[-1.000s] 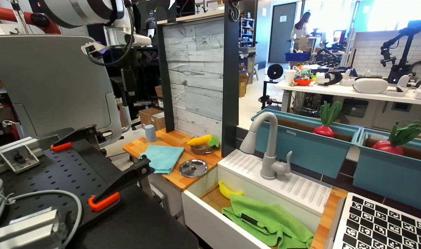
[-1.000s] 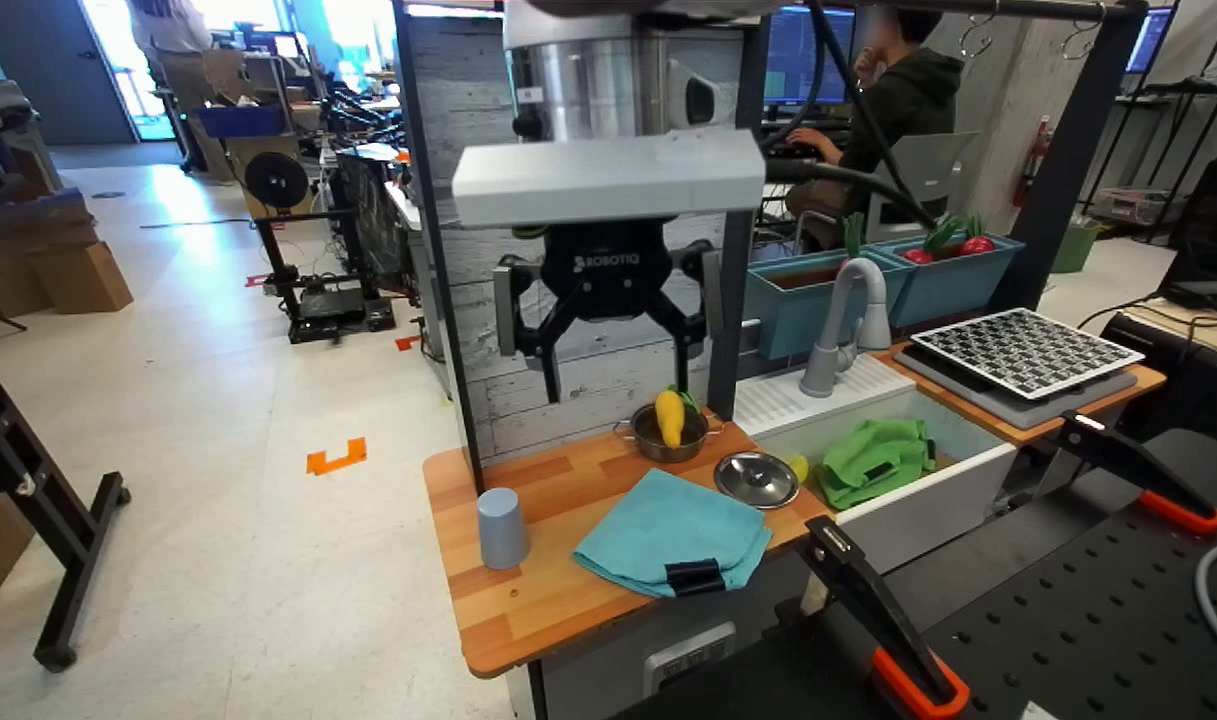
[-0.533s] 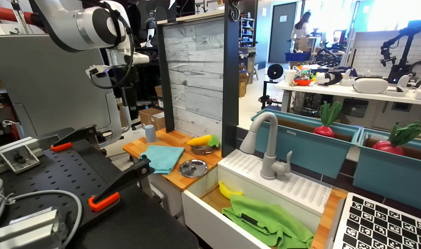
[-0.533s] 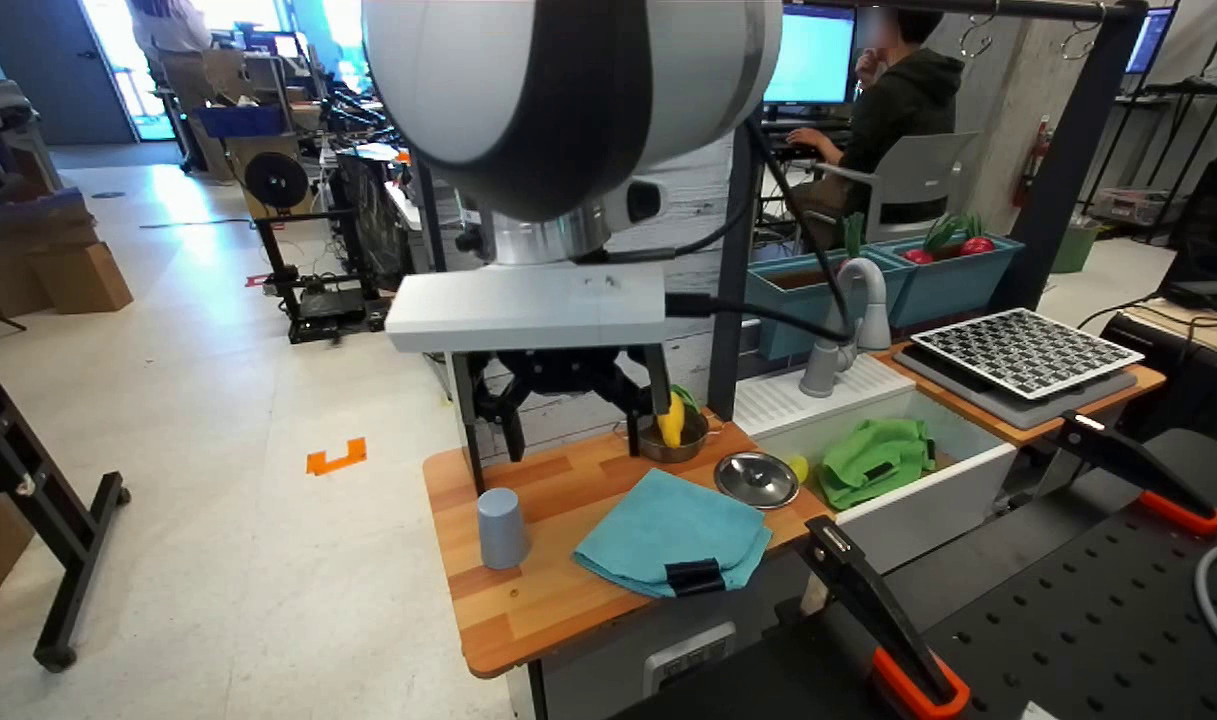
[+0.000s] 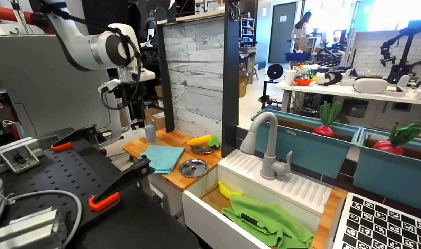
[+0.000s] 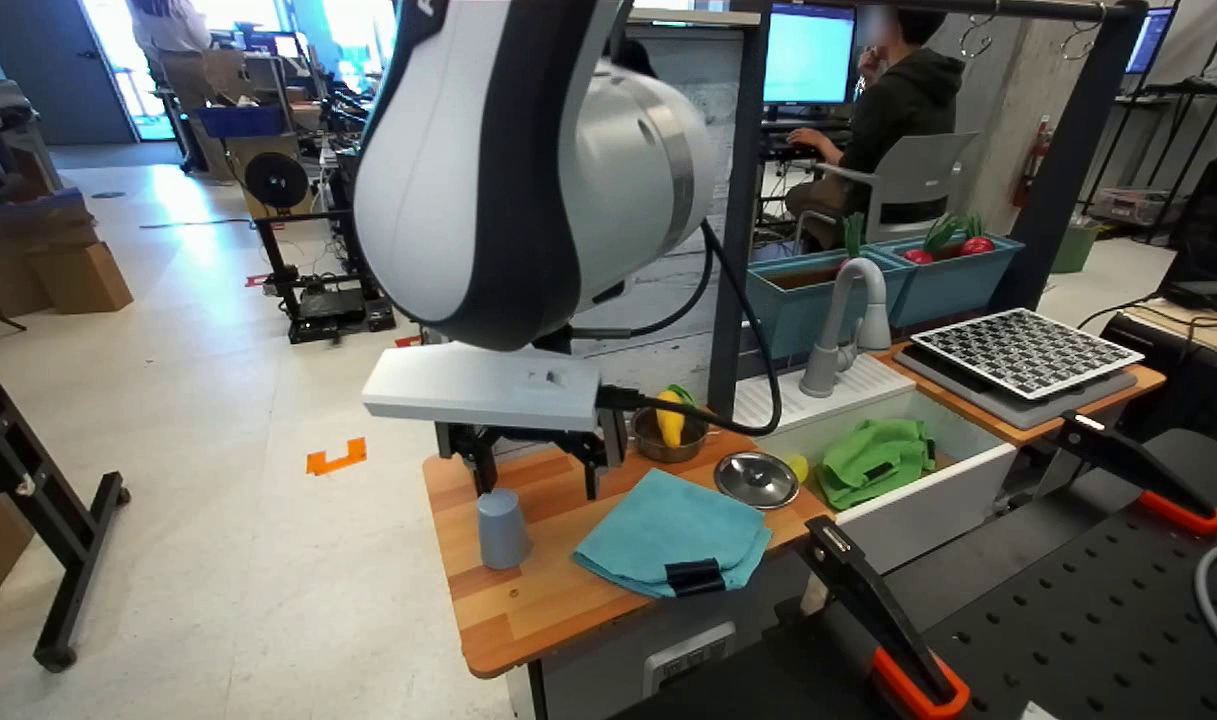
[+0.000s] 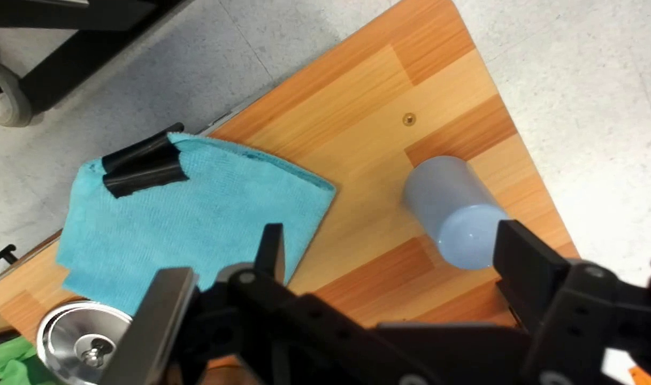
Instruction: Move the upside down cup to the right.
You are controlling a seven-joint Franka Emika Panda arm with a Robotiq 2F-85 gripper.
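Note:
A light blue cup (image 6: 502,530) stands upside down near the end of the wooden counter (image 6: 538,610). It also shows in an exterior view (image 5: 150,134) and in the wrist view (image 7: 444,195), closed base facing the camera. My gripper (image 6: 538,490) is open and empty, pointing down above the counter. In an exterior view one fingertip overlaps the top of the cup. In the wrist view the gripper (image 7: 391,229) has the cup between its fingers but close to the right one, which covers a bit of its edge. I cannot tell whether they touch.
A folded teal cloth (image 6: 668,535) lies beside the cup. A metal lid (image 6: 756,480) and a pot (image 6: 670,448) holding a yellow vegetable (image 6: 670,418) stand further along. A wood-look panel (image 5: 198,69) rises behind the counter. A sink (image 5: 231,233) holds a green cloth (image 5: 272,218).
The arm has come down toward the counter, and the gripper has shifted left toward the cup in the exterior view that shows it best. The fingers stay open. The cup has not moved.

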